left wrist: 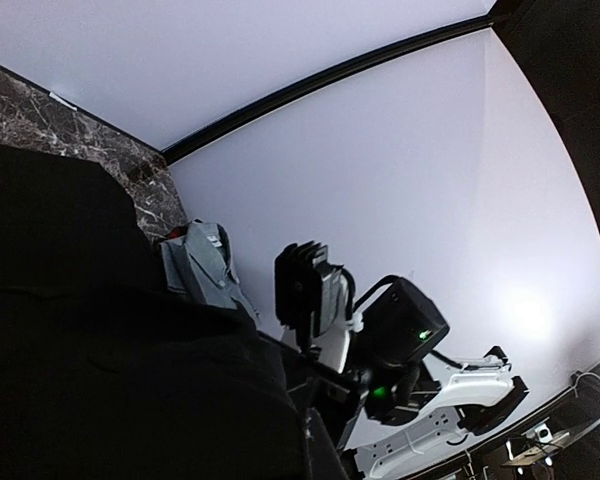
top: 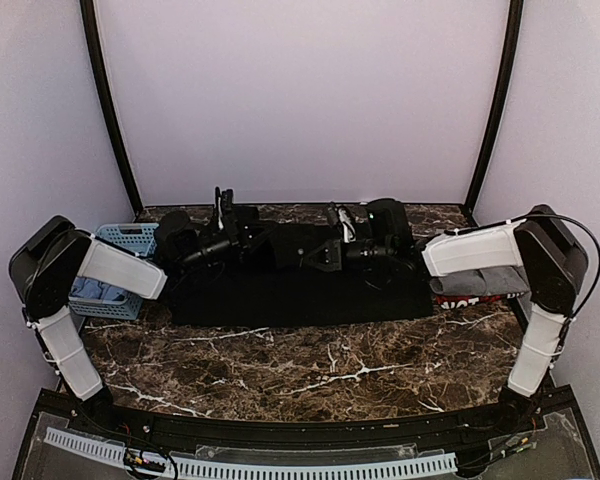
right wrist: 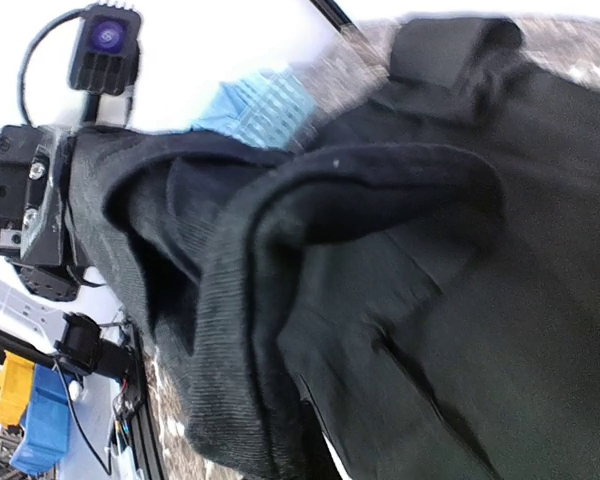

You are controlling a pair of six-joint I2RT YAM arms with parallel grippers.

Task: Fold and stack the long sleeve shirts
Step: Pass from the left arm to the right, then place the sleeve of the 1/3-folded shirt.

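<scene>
The black long sleeve shirt (top: 300, 292) lies spread across the back middle of the marble table (top: 310, 370). A part of it is held up between both grippers. My left gripper (top: 228, 232) is shut on that raised part. In the right wrist view the black cloth (right wrist: 400, 300) runs straight out of the left gripper (right wrist: 35, 195). My right gripper (top: 325, 252) is shut on a fold of the same shirt, and cloth hides its fingers in its own view. A grey shirt (top: 475, 280) lies on a red-edged, white-lettered one (top: 458, 298) under my right arm. The grey shirt (left wrist: 195, 262) also shows in the left wrist view.
A light-blue lattice basket (top: 120, 268) stands at the table's left edge under my left arm, with blue cloth in it. Pale walls close in the back and both sides. The black frame rail (top: 280, 440) runs along the near edge.
</scene>
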